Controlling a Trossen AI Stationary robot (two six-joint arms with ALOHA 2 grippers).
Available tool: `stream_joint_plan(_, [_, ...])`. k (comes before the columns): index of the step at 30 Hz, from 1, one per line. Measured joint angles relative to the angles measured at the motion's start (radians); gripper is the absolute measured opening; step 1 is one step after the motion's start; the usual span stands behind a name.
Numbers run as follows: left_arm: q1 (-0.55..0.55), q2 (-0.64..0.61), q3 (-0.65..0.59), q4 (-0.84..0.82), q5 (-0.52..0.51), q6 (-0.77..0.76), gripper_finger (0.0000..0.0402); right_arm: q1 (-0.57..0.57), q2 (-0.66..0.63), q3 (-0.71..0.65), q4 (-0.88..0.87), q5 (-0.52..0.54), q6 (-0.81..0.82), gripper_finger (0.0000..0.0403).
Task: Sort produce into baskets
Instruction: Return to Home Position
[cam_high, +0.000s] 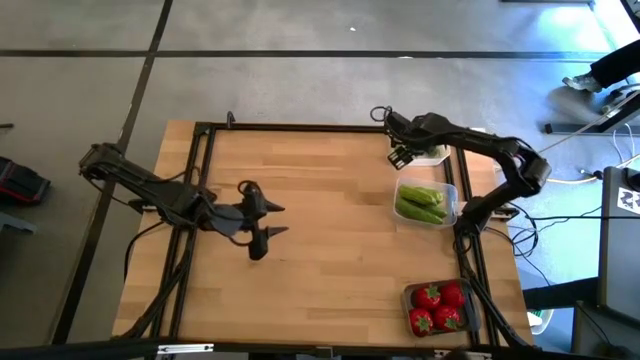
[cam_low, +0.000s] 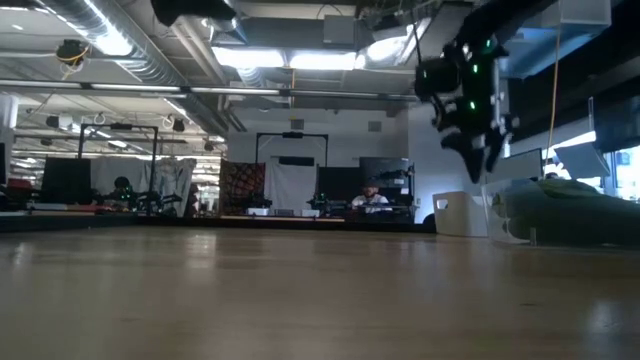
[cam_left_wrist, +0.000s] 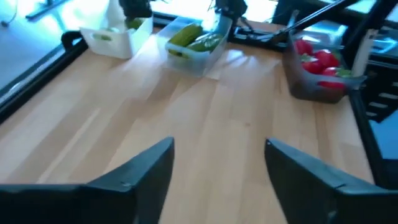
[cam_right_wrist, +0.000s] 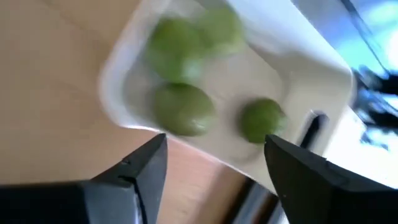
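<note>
At the table's far right stands the white basket (cam_high: 436, 157), and several round green limes (cam_right_wrist: 183, 109) rest on its floor (cam_right_wrist: 292, 81). My right gripper (cam_high: 402, 158) hangs open just above the basket's left edge, with nothing between its fingers (cam_right_wrist: 214, 146). Nearer along the right edge, a clear basket (cam_high: 452, 192) holds green cucumbers (cam_high: 420, 202). At the near right corner a dark basket (cam_high: 412, 295) holds red tomatoes (cam_high: 438, 308). My left gripper (cam_high: 283, 220) stands open over bare wood left of the middle, pointing toward the baskets (cam_left_wrist: 221, 146).
A black frame rail (cam_high: 205, 200) borders the wooden top along the left, far and right sides. Bare wood (cam_high: 330, 230) stretches between the two grippers. In the low view the right gripper (cam_low: 482, 150) hangs above the white basket (cam_low: 462, 213).
</note>
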Motion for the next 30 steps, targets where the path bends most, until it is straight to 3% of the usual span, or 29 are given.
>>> stream_joint_plan(6, [-0.012, -0.068, 0.0, -0.011, 0.046, 0.069, 0.016, 0.157, -0.12, 0.008, 0.117, -0.159, -0.048, 0.0194])
stream_joint_plan(15, [0.037, -0.106, 0.0, -0.03, 0.049, 0.192, 0.0051, 0.403, -0.241, -0.116, 0.425, -0.39, -0.121, 0.0113])
stream_joint_plan(24, [0.173, -0.116, 0.0, -0.029, 0.1, 0.25, 0.0004, 0.46, -0.322, -0.315, 0.747, -0.688, -0.152, 0.0027])
stream_joint_plan(27, [0.179, -0.139, -0.013, -0.005, 0.103, 0.266, 0.0003, 0.46, -0.385, -0.39, 0.828, -0.71, -0.154, 0.0005])
stream_joint_plan(30, [0.187, -0.187, -0.081, 0.048, 0.104, 0.282, 0.0006, 0.46, -0.46, -0.453, 0.873, -0.702, -0.149, 0.0008])
